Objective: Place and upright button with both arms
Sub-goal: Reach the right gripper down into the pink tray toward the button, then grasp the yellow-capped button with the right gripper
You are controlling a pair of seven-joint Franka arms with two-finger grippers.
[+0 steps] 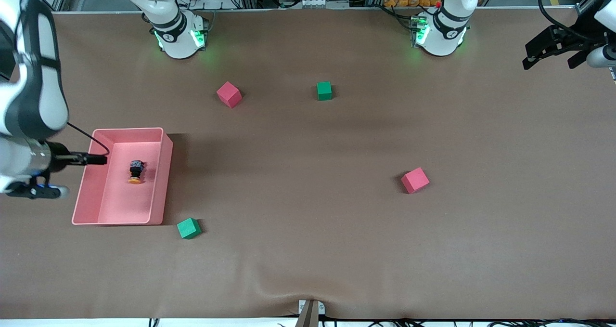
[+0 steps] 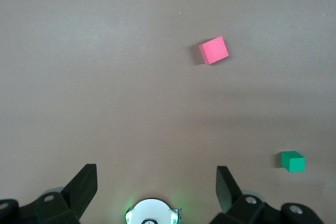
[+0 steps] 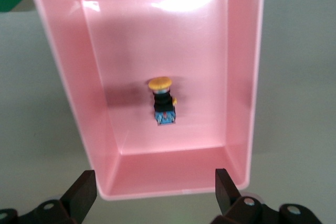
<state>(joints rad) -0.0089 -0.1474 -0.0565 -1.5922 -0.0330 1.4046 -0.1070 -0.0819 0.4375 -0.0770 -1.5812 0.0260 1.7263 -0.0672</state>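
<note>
Inside the pink tray (image 3: 247,77), the button (image 3: 163,100) lying sideways beneath the right tool (image 3: 152,190), fingers wide.

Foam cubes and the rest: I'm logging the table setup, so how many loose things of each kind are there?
Red cubes: 2
Green cubes: 2
Pink tray: 1
Button: 1, lying on its side in the tray
Total: 6
</note>
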